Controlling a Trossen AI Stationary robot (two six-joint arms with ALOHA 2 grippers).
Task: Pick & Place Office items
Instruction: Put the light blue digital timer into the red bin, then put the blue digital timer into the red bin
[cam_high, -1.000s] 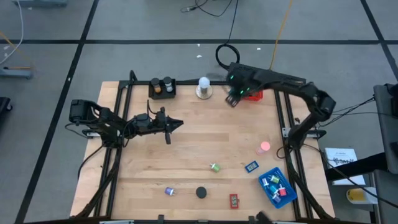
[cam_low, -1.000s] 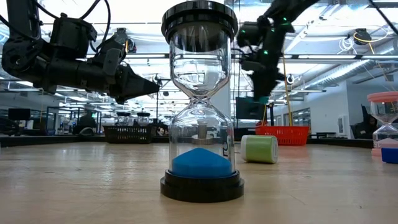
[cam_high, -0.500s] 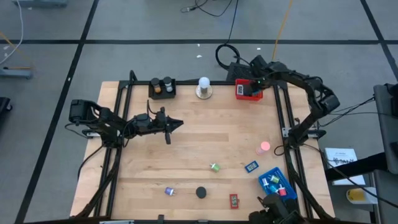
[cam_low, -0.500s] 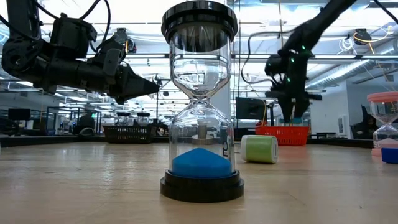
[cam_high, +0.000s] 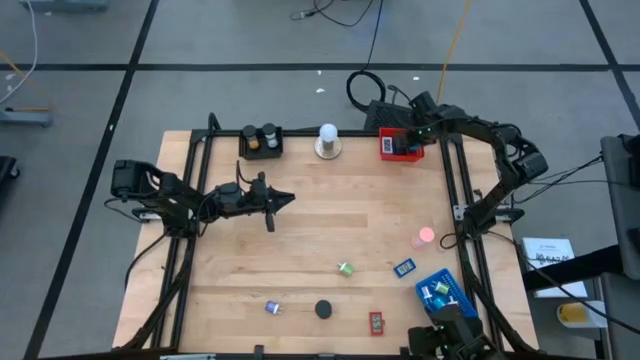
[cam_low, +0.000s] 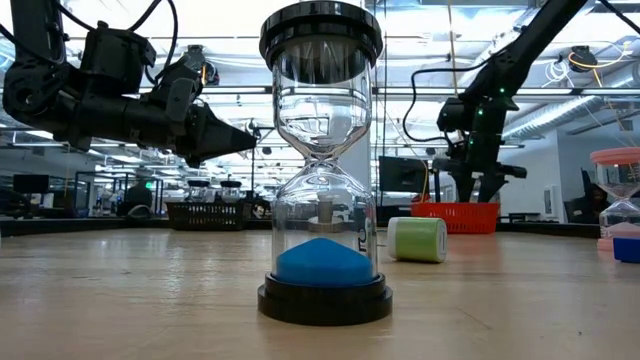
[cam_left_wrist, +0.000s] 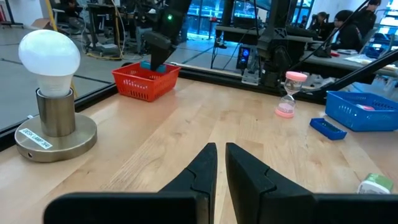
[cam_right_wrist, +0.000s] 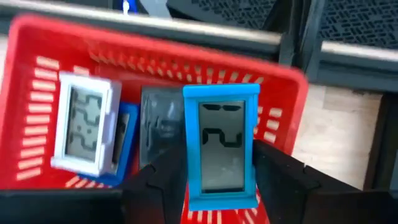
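Note:
My right gripper (cam_high: 409, 143) is at the table's far right, above the red tray (cam_high: 398, 148), shut on a flat blue rectangle with a grey display (cam_right_wrist: 221, 146). In the red tray (cam_right_wrist: 37, 50) lie a white-framed rectangle (cam_right_wrist: 84, 121) on top of a blue one, and a grey one (cam_right_wrist: 158, 124). My left gripper (cam_high: 290, 198) waits shut and level over the table's left middle, holding nothing. The left wrist view shows the blue rectangle (cam_left_wrist: 153, 65) over the tray (cam_left_wrist: 146, 81). My right gripper pinches the blue rectangle by its two long side edges (cam_right_wrist: 189, 180) between its two fingers (cam_right_wrist: 158, 183), toward its lower end. The fingers slant down from above and lie along it. The rectangle faces the camera, lowered to about the rim of the red tray.
Loose on the near right of the table lie a pink hourglass (cam_high: 427, 237), a green roll (cam_high: 346, 268), a blue rectangle (cam_high: 404, 268), a black cylinder (cam_high: 323, 310), a red rectangle (cam_high: 376, 322) and a purple clip (cam_high: 273, 308). A blue tray (cam_high: 445, 298), a black tray (cam_high: 262, 142) and a white knob (cam_high: 327, 140) stand around.
My right gripper has swung toward the table's right edge, from beside the white knob to over the red tray, sinking and rolling as it went. It has carried the blue rectangle along. Most of the move came early; it has slowed lately.

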